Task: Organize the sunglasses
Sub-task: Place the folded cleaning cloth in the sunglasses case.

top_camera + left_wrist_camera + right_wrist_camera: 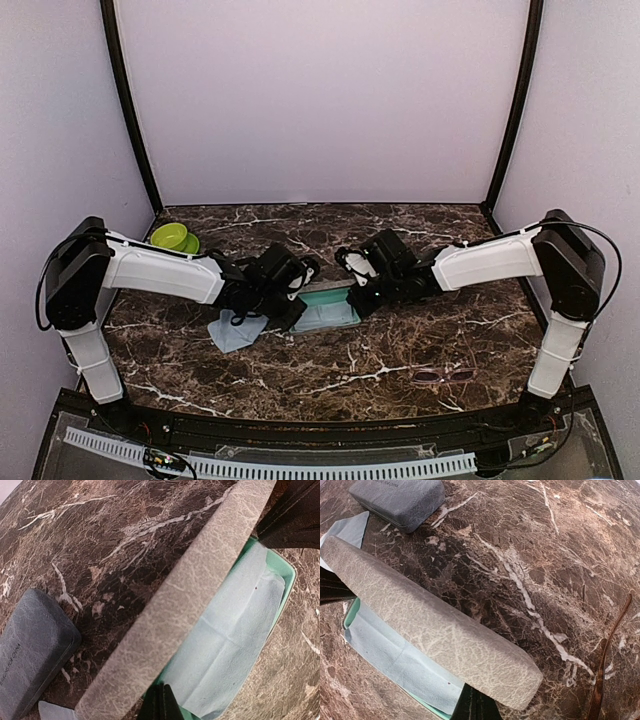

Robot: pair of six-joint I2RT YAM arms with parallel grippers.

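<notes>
The pink-purple sunglasses (445, 376) lie alone on the marble table (380, 350) at the lower right of the top view, well apart from both arms. At the centre, the left gripper (293, 308) and right gripper (358, 297) meet at opposite ends of an open case (325, 312) with a mint lining. Each has its fingers pressed together at the case's edge; whether they nip the rim I cannot tell. A blue cloth (235, 630) lies inside, beneath the raised grey lid (175, 600). The closed grey case (32, 645), lower left in the left wrist view, bears small print ending "IN CHINA". A green bowl (172, 237) sits upper left
</notes>
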